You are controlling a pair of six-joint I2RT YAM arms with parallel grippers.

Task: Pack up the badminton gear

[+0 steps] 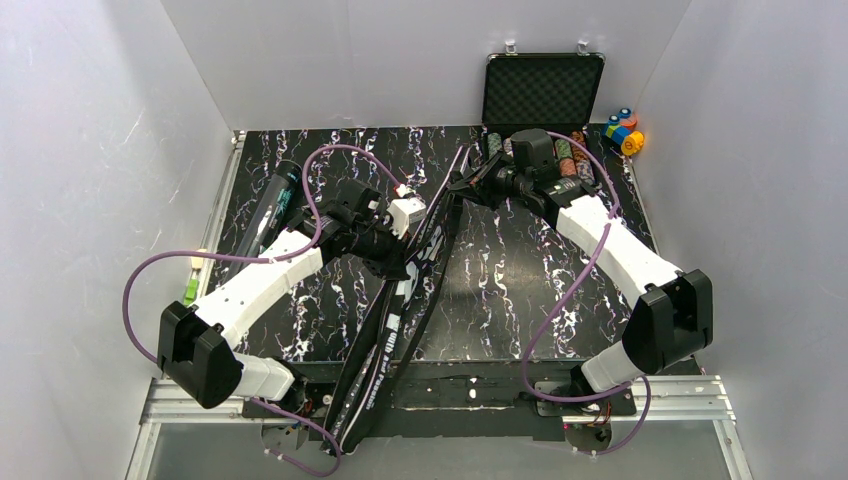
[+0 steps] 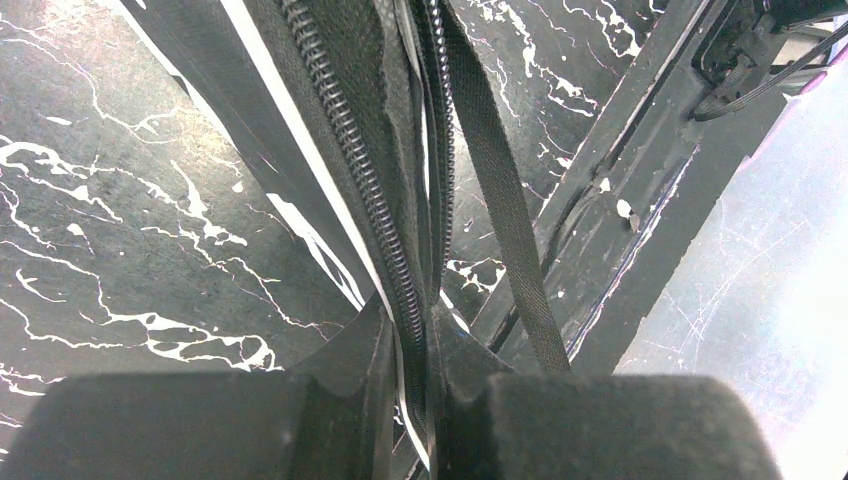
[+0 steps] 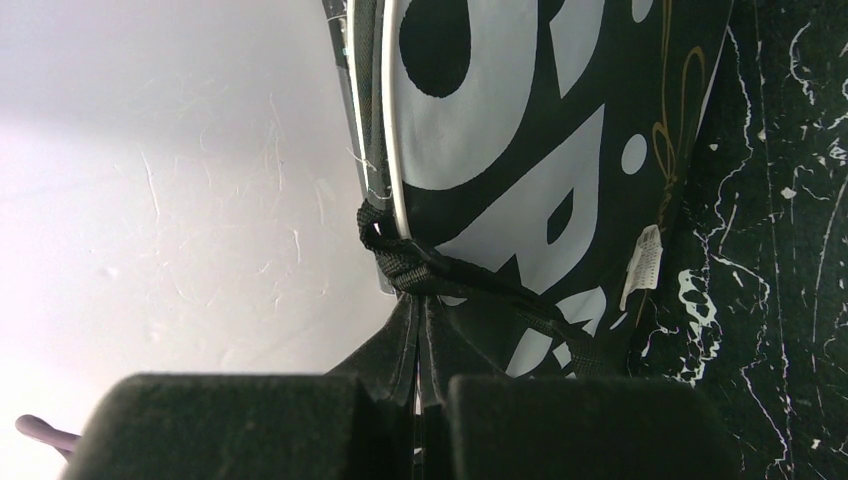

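Both clamped on SPORT bag (image 1: 395, 330), left tool (image 2: 418, 350) on zipper edge (image 2: 370, 190), right tool (image 3: 418, 325) by strap (image 3: 440, 275), contents hidden

Bright even light, soft faint shadows, left end effector (image 2: 425, 385) and right end effector (image 3: 420, 405) blurred close-up.

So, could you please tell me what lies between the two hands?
The SPORT bag spans that gap, gripped by the left hand and the right hand; the top view shows it.
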